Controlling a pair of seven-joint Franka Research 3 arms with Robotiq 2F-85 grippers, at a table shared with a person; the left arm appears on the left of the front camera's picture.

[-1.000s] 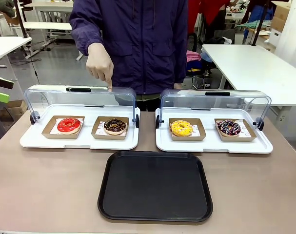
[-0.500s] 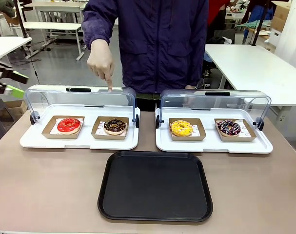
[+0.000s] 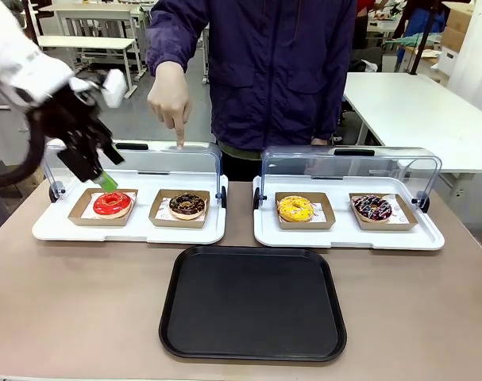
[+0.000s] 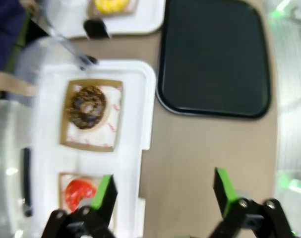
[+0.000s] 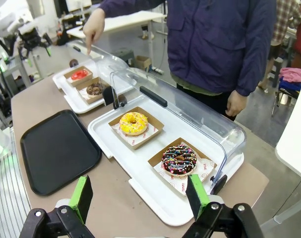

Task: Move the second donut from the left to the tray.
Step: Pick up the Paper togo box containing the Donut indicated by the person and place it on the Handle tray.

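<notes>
Chocolate donut, second from the left, light sprinkles: it sits in its small cardboard tray on the left white tray, with the red-glazed donut just beside it. The clear lid stands tipped up behind both, so we judge them reachable from above and in front. The black tray lies on the tabletop near the white tray's front edge, with nothing on it.

The person's hand points one finger down at the lid, right behind the chocolate donut.

Left gripper: jaws spread wide, nothing between them. In the front view it hangs above the red-glazed donut's end of the white tray. Its wrist view shows the red-glazed donut by one finger and the chocolate donut farther off.

Right gripper: jaws spread, nothing held, over the tabletop's edge near the other white tray.

Step in hand, as we judge it: approach, no grasp yet. The donut is untouched.

Next move calls for:
- shifting the left gripper sideways off the red-glazed donut and over the chocolate donut;
- descending clear of the lid and the pointing finger;
- closing on the cardboard tray or the donut, whichever gives the firmer hold.
</notes>
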